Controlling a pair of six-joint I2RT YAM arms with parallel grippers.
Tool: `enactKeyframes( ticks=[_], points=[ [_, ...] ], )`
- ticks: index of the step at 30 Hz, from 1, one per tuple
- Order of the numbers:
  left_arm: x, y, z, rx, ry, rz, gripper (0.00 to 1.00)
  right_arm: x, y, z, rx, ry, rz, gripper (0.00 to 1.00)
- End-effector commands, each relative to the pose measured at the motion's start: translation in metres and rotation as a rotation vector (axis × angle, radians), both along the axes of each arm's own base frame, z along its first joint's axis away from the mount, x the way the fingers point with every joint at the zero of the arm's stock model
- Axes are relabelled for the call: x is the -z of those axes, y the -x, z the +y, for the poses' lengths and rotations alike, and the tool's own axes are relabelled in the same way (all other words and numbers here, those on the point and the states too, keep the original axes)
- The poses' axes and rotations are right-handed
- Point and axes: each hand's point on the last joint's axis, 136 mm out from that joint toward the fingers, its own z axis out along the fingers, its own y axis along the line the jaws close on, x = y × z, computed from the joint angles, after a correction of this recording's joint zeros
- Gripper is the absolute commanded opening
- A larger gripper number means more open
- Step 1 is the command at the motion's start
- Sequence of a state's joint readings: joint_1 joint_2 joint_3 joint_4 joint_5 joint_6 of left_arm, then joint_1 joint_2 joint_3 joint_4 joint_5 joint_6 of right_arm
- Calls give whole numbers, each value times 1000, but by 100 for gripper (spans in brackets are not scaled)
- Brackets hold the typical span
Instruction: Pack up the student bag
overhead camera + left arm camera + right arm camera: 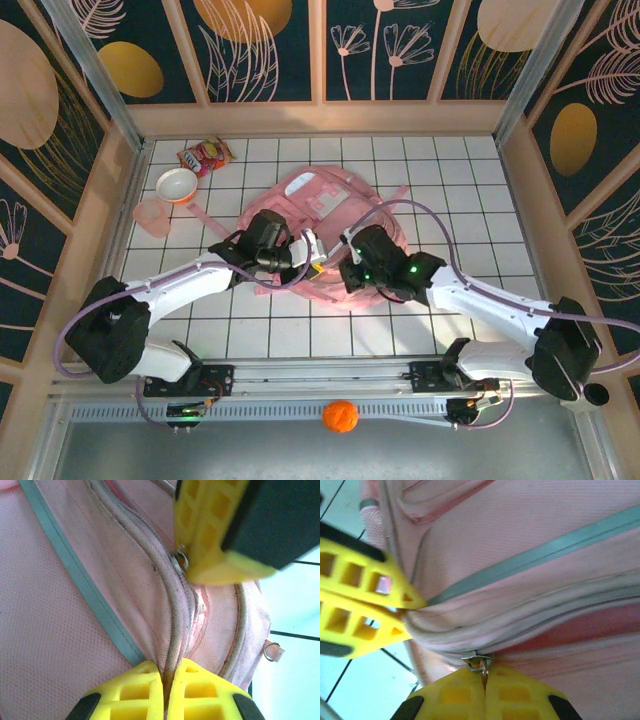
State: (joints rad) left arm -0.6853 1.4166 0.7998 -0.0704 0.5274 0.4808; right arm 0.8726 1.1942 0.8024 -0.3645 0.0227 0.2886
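Pink cup (152, 215), far left: it stands beside a white bowl (177, 185) and a snack packet (205, 155), well apart from both arms. I leave all three alone.
Anchor, left gripper (165, 687): the fingers are pressed together on a fold of fabric right at the zip seam.
Centre, the student bag (330, 200): it lies flat mid-table, just ahead of both arms, and the two grippers meet on its near edge.
Axis, zip line (172, 610): it runs straight from my left fingers to my right ones, roughly left to right across the table.
Tab, zip pull (479, 662): a small metal piece sitting at the right fingertips.
Puller, right gripper (484, 682): clamped narrow on the zip pull and just beside the left gripper.
Opening: a darker pink gap shows along the zip on the side away from my left fingers.
Judgement: the right arm is the one to travel, keeping along the zip line while the left holds the fabric taut.
Risk: the tab is thin and may slip if I pull off-axis.
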Motion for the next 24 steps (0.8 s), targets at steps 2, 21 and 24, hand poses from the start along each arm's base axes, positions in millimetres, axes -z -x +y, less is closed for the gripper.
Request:
enactKeyframes(
  ticks=[2, 21, 24],
  points=[
    [7, 0, 19, -38, -39, 56, 0, 11, -8, -42, 74, 93, 22, 0],
    [-13, -57, 112, -482, -136, -208, 19, -24, 17, 47, -51, -345, 103, 0],
    [-22, -33, 92, -331, -72, -151, 45, -19, 17, 60, -37, -358, 122, 0]
  ],
)
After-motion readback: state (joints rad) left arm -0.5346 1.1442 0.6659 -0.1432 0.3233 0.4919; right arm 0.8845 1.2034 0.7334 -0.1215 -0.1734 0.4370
